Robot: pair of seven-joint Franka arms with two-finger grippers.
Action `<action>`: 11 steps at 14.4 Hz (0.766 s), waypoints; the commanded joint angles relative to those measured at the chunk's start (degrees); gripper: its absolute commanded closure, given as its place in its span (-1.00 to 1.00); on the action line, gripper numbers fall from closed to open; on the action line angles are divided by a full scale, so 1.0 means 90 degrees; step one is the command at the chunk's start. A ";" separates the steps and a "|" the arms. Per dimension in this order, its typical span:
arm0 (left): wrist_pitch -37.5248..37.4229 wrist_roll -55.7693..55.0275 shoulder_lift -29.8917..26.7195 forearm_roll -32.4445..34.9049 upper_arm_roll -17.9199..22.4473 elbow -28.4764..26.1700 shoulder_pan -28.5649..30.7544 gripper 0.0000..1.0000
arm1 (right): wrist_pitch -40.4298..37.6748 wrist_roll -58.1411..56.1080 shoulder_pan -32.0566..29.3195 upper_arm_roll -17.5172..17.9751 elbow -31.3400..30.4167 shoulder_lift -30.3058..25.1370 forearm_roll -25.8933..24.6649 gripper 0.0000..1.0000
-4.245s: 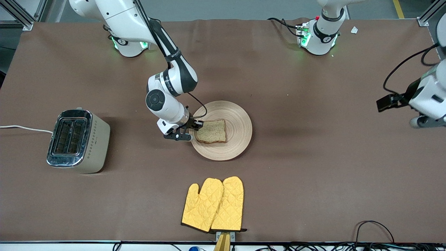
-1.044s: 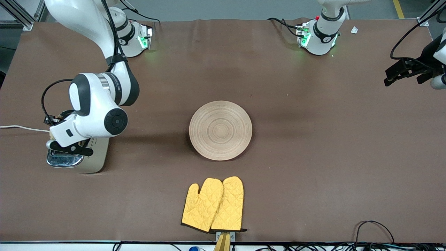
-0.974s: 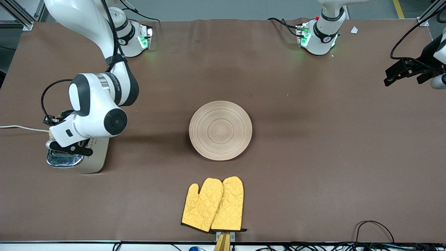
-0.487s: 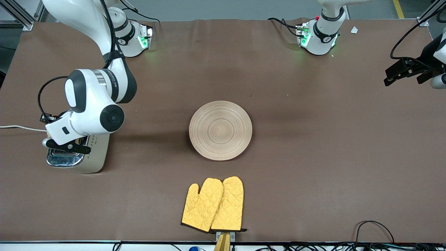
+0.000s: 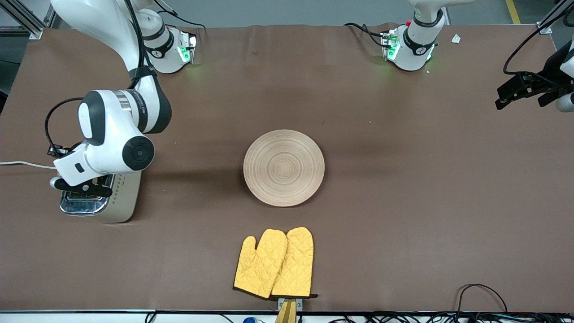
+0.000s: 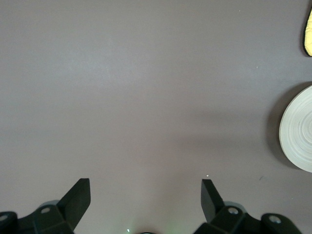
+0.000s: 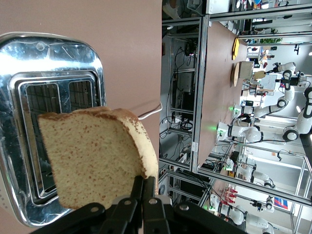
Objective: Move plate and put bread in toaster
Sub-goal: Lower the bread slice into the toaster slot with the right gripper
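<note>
The toaster stands toward the right arm's end of the table. Its chrome top with two slots shows in the right wrist view. My right gripper hangs over the toaster's top. It is shut on one corner of the bread, which stands on edge above the slots. In the front view the bread is hidden by the hand. The plate lies bare at the table's middle and also shows in the left wrist view. My left gripper waits open above the left arm's end of the table.
A pair of yellow oven mitts lies nearer to the front camera than the plate. The toaster's white cord runs off the right arm's end of the table. Cables lie along the table's front edge.
The bread has left the plate and now hangs over the toaster. In the last second my right gripper shifted a little over the toaster's top. The left arm barely moved.
</note>
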 commanded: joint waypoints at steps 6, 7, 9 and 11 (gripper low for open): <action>0.0001 0.0161 -0.0047 -0.0043 0.0010 -0.0022 0.0036 -1.00 | 0.0208 -0.0035 -0.0161 0.0078 -0.0306 -0.0206 -0.0169 0.99; 0.0001 0.0161 -0.0047 -0.0043 0.0010 -0.0022 0.0036 -1.00 | 0.0208 -0.0035 -0.0161 0.0078 -0.0306 -0.0196 -0.0169 0.99; 0.0040 0.0161 -0.0037 -0.0034 0.0010 -0.0032 0.0026 -1.00 | 0.0218 -0.0035 -0.0161 0.0078 -0.0306 -0.0196 -0.0169 0.99; 0.0089 0.0161 -0.0037 -0.0034 0.0010 -0.0041 0.0036 -1.00 | 0.0383 -0.0035 -0.0161 0.0078 -0.0296 -0.0176 -0.0179 0.99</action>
